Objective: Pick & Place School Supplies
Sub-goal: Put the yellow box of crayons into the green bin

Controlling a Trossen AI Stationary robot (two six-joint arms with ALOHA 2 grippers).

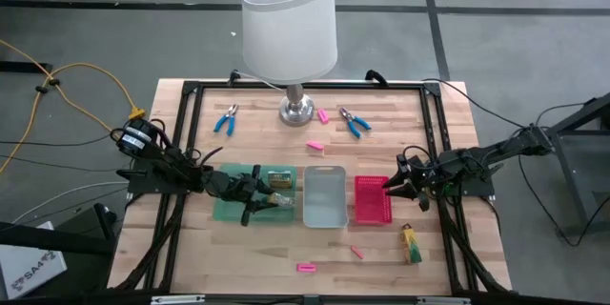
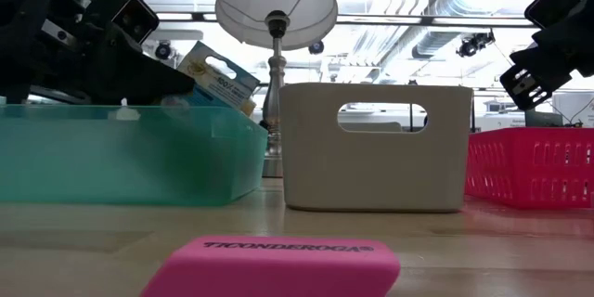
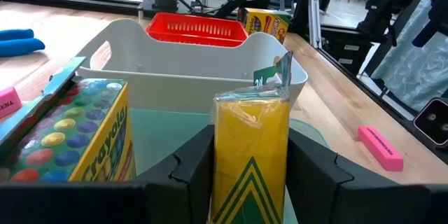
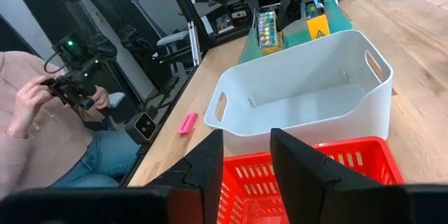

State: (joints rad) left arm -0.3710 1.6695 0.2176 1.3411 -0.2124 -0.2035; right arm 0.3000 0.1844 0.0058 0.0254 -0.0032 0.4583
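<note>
Okay, my left gripper [image 3: 250, 164] is clamped on the yellow pack [image 3: 252, 147], upright over the green tray [image 1: 229, 207], its fingers pointing nearly level to the right; right gripper [image 4: 246, 155] hovers empty, part-open, over the pink tray [image 4: 364, 159].

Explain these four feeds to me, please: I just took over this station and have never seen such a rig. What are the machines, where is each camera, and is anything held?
Two dark robot arms work at a wooden table. One camera looks straight down, one sits at table height, and one rides on each wrist.

The left hand is shut on a yellow crayon pack, over the green tray, where another crayon box already sits. The right hand hovers over the red basket, holding nothing, its fingers a little apart.

Between them is the white bin. Loose on the table: two blue pliers, pink erasers, one more crayon pack and a lamp. A person sits beyond.
</note>
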